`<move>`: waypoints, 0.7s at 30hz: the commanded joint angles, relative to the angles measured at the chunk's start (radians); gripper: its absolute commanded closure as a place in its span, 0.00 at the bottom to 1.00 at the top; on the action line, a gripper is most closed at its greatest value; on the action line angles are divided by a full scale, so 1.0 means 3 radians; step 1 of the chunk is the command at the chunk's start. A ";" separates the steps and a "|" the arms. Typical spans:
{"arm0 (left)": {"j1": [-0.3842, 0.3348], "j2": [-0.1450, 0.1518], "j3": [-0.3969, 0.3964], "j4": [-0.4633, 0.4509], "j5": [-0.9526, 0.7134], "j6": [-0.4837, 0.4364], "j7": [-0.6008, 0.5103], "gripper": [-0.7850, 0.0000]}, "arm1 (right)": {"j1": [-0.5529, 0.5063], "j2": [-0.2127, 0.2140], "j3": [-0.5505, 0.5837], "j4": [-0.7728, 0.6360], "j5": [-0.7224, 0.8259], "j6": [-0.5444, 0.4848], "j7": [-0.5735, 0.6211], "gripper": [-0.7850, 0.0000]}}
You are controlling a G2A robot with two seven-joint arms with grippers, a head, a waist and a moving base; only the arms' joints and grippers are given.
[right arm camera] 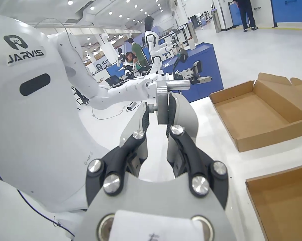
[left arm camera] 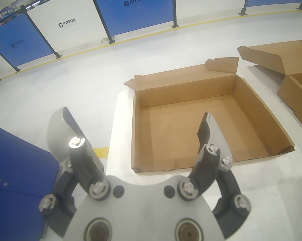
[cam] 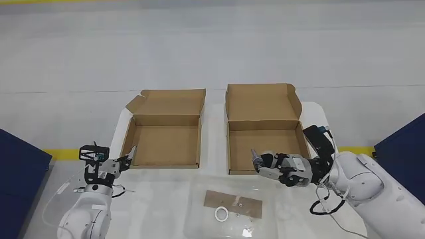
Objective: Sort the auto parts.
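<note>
Two open cardboard boxes stand side by side on the white table: the left box (cam: 166, 162) (left arm camera: 263, 116) (right arm camera: 271, 136) and the right box (cam: 265, 167) (left arm camera: 291, 94) (right arm camera: 286, 201); what I see of their insides is bare. My right gripper (cam: 257, 162) (right arm camera: 161, 116) is shut on a silver metal part (cam: 254, 154) (right arm camera: 166, 94), a disc with a short cylinder, at the right box's front left corner. My left gripper (cam: 126, 156) (left arm camera: 135, 119) stands open with nothing in it, just off the left box's front left corner.
A clear plastic bin stands at the table's front middle, holding a brown cardboard sheet (cam: 234, 202), a white ring (cam: 222, 214) and a small metal piece (cam: 247, 232). Blue cabinets (cam: 20, 166) flank the table on both sides.
</note>
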 commanded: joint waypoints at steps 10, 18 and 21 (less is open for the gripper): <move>0.0000 0.0000 0.0000 0.0000 0.0000 0.0000 0.0000 0.00 | 0.0058 -0.0051 -0.0176 -0.0109 0.0744 0.0000 -0.0038 1.00; 0.0000 0.0000 0.0000 0.0000 0.0000 0.0000 0.0000 0.00 | 0.0388 -0.0129 -0.0345 -0.0057 0.2078 0.0000 0.0734 1.00; 0.0000 0.0000 0.0000 0.0000 0.0000 0.0000 0.0000 0.00 | 0.0470 -0.0155 -0.0394 -0.0011 0.2360 0.0000 0.0958 1.00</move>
